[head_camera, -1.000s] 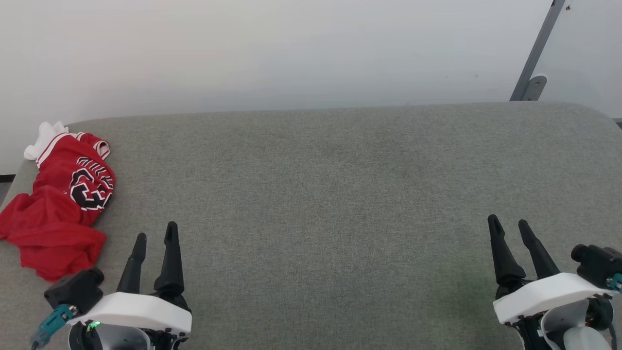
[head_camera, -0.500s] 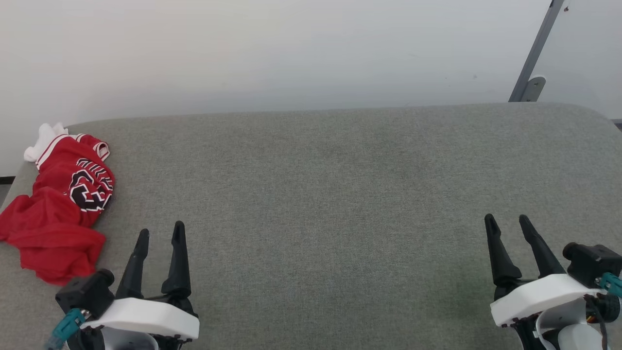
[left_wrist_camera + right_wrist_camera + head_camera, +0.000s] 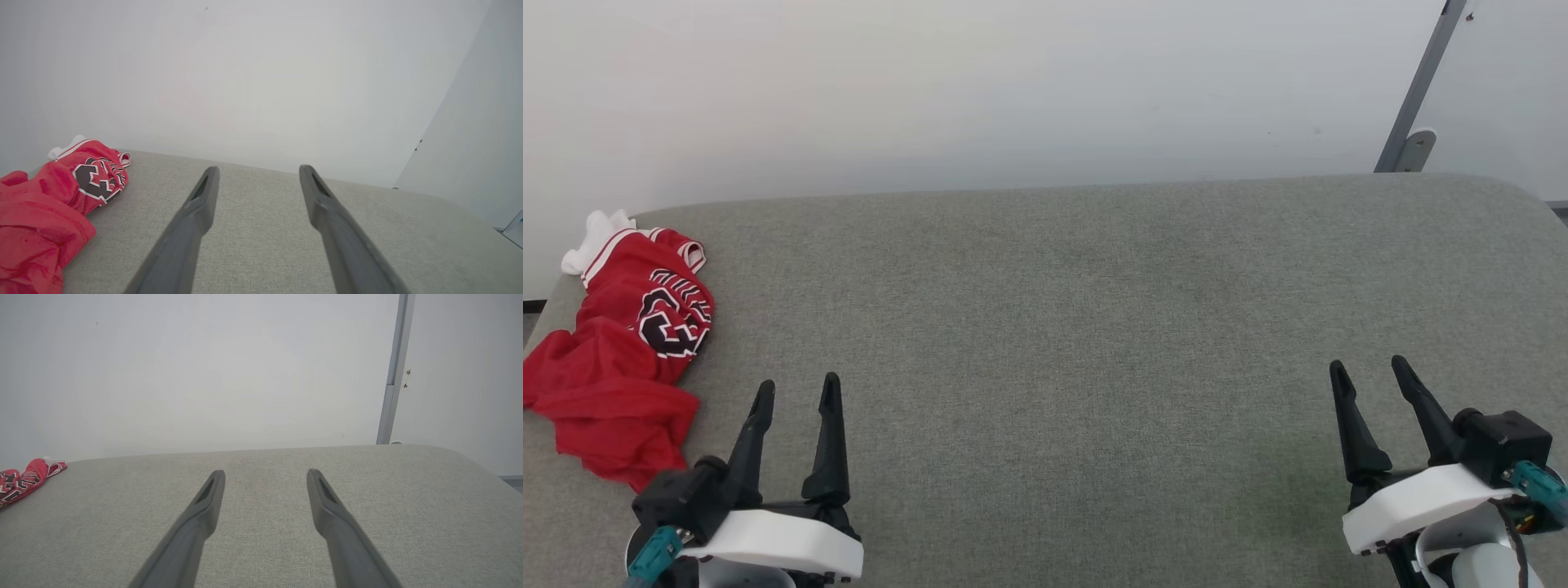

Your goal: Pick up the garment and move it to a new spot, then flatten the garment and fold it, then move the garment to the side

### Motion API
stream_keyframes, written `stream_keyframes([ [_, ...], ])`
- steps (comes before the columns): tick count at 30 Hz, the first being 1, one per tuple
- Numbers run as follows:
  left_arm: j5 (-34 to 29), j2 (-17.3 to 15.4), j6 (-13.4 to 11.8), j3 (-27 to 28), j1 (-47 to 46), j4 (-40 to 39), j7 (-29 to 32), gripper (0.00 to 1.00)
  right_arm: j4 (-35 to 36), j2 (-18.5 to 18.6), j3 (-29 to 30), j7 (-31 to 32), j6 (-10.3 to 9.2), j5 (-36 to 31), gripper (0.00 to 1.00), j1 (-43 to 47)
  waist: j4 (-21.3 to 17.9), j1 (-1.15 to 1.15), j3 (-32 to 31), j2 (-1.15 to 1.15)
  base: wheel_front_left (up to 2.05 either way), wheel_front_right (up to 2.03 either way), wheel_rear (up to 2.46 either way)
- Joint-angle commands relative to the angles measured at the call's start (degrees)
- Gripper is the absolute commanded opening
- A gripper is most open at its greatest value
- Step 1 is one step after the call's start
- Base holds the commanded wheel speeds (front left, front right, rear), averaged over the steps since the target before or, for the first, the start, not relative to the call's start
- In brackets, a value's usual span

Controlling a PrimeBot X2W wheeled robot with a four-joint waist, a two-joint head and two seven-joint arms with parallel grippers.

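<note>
The garment [image 3: 621, 351] lies crumpled in a red heap at the far left edge of the grey table [image 3: 1078, 327], with a white sleeve at its back and black white-outlined lettering on top. It also lies at the left in the left wrist view [image 3: 53, 204], and the right wrist view catches a small part of the garment [image 3: 24, 479] at its far left. My left gripper [image 3: 796, 390] is open and empty at the lower left, just right of the garment and apart from it. My right gripper [image 3: 1368, 369] is open and empty at the lower right.
A pale wall [image 3: 980, 90] runs behind the table's far edge. A grey metal post [image 3: 1417, 90] with a bracket stands at the back right corner. The table's corners are rounded.
My left gripper has shifted a little to the right and lower in the head view. My right gripper has edged slightly left and up. The garment has not moved.
</note>
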State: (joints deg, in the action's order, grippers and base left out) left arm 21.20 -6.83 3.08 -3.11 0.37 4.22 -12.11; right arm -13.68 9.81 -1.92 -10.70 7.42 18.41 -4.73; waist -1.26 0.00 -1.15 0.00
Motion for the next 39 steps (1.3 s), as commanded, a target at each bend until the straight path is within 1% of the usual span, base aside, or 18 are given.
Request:
stream_keyframes([
  [1, -1.28, 0.13, 0.43, 0.25, 0.59, -0.67, -0.49, 1.00, -0.04, 0.33, -0.28, -0.66, 0.11, -1.28, 1.00, -0.58, -0.01, 0.00, -0.01, 0.00, 0.00, 0.00, 0.00],
  [20, -10.25, 1.38, 1.90, 0.79, 1.48, -1.51, -2.62, 1.00, 0.01, 0.99, -1.32, -2.95, 0.07, -9.49, 1.00, -0.34, -0.39, 0.00, -0.08, 0.00, 0.00, 0.00, 0.00],
  [27, -12.39, 1.74, 2.32, 0.99, 1.64, -1.59, -3.24, 1.00, 0.11, 1.04, -0.84, -3.85, 0.07, -11.69, 1.00, -0.41, -0.44, 0.00, -0.22, 0.00, 0.00, 0.00, 0.00],
  [39, -11.68, 2.21, 3.04, 2.10, 1.74, -1.09, -3.23, 1.00, 0.56, 0.10, 1.04, -4.50, 0.07, -12.12, 1.00, -0.36, -0.37, 0.00, -0.37, 0.00, 0.00, 0.00, 0.00],
])
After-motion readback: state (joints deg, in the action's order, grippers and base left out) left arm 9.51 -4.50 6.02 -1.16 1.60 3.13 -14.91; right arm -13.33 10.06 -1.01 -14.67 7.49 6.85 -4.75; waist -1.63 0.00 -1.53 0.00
